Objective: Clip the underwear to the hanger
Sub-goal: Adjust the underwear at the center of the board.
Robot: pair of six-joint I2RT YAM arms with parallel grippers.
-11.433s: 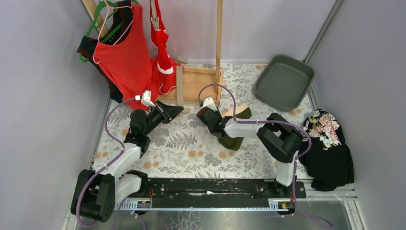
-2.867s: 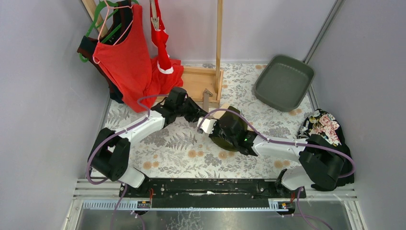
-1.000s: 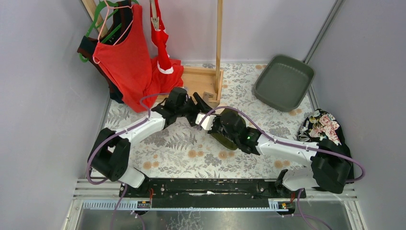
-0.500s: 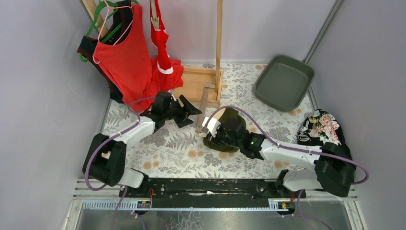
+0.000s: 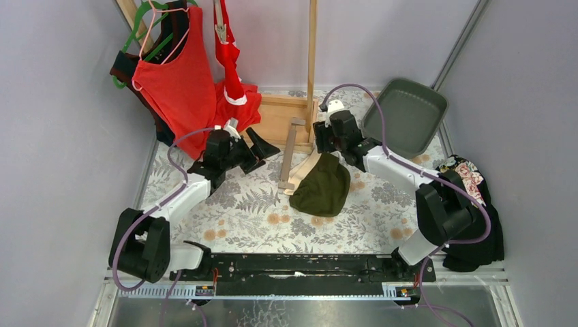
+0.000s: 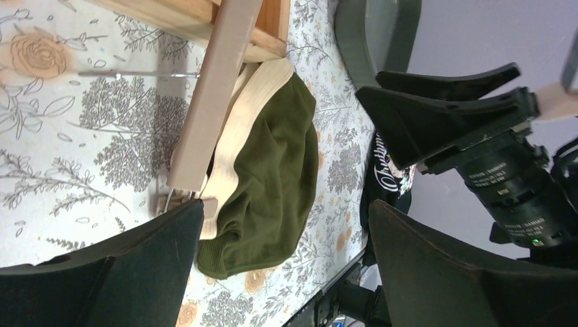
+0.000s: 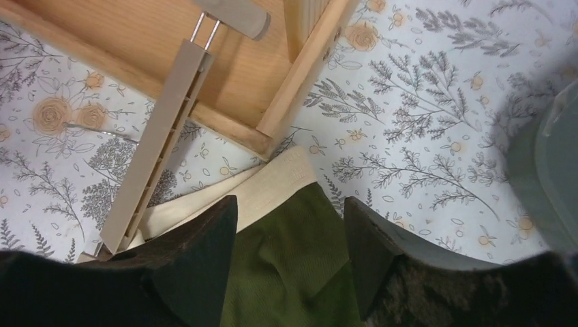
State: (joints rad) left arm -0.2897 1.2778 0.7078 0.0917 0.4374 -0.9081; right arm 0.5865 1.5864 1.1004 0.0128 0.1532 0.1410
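Note:
The olive green underwear (image 5: 326,189) lies flat on the table, its cream waistband (image 5: 305,172) against a beige clip hanger (image 5: 289,153) that also lies on the table. Red underwear (image 5: 230,65) hangs from a clip at the back. My left gripper (image 5: 266,158) is open, just left of the hanger, holding nothing. In the left wrist view the olive underwear (image 6: 272,170) and hanger bar (image 6: 211,102) lie beyond my left gripper (image 6: 284,211). My right gripper (image 5: 319,143) is open above the waistband's far end. My right gripper (image 7: 290,204) hovers over the olive underwear (image 7: 293,272), empty.
A wooden stand base (image 5: 279,116) with an upright post (image 5: 312,61) sits behind the hanger. A red tank top (image 5: 174,82) hangs at the back left. A grey tray (image 5: 403,116) is at the back right. Black floral cloth (image 5: 467,204) lies at the right edge.
My right gripper opened, let go of the olive underwear and drew back toward the post. The underwear now lies spread on the table. My left gripper opened wider and pulled slightly left.

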